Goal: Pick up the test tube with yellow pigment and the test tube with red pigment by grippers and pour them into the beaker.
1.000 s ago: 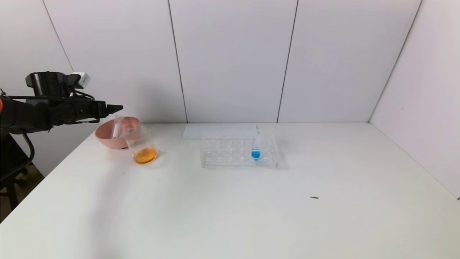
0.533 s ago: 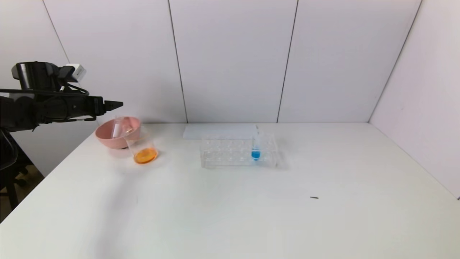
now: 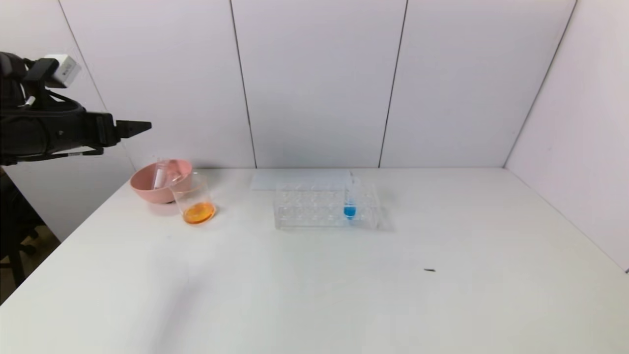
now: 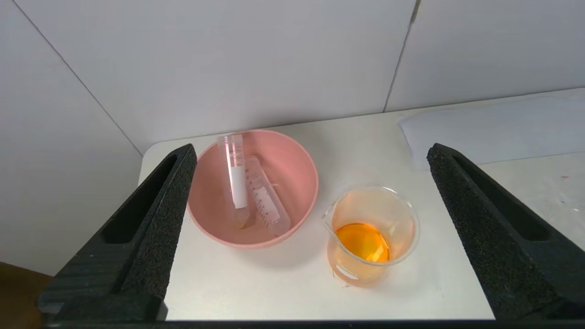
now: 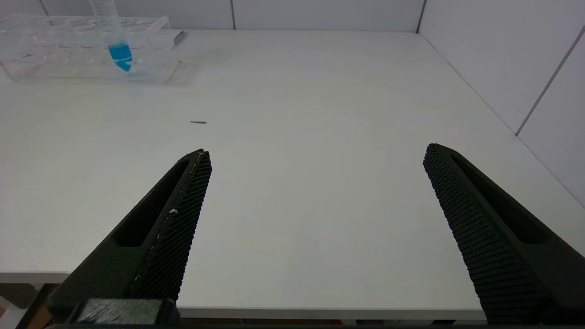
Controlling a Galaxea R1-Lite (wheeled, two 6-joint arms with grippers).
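Observation:
The beaker (image 3: 194,199) stands on the table right of a pink bowl (image 3: 140,184) and holds orange liquid; it also shows in the left wrist view (image 4: 370,228). Two clear tubes lie in the bowl (image 4: 292,155). One has a white label and a yellowish trace at its tip (image 4: 236,183). The other has graduation marks and looks empty (image 4: 267,201). No red-tipped tube shows. My left gripper (image 3: 142,127) hangs high above and left of the bowl, open and empty (image 4: 311,151). My right gripper (image 5: 316,150) is open and empty over the table's front edge, outside the head view.
A clear tube rack (image 3: 314,206) stands mid-table with a blue-tipped tube (image 3: 350,204) in it; both show in the right wrist view, rack (image 5: 68,41) and tube (image 5: 119,45). A white sheet (image 3: 300,178) lies behind the rack. A small dark speck (image 3: 429,270) lies right of centre.
My left gripper has risen and drawn back to the left, away from the bowl. The tubes, bowl and beaker have not moved.

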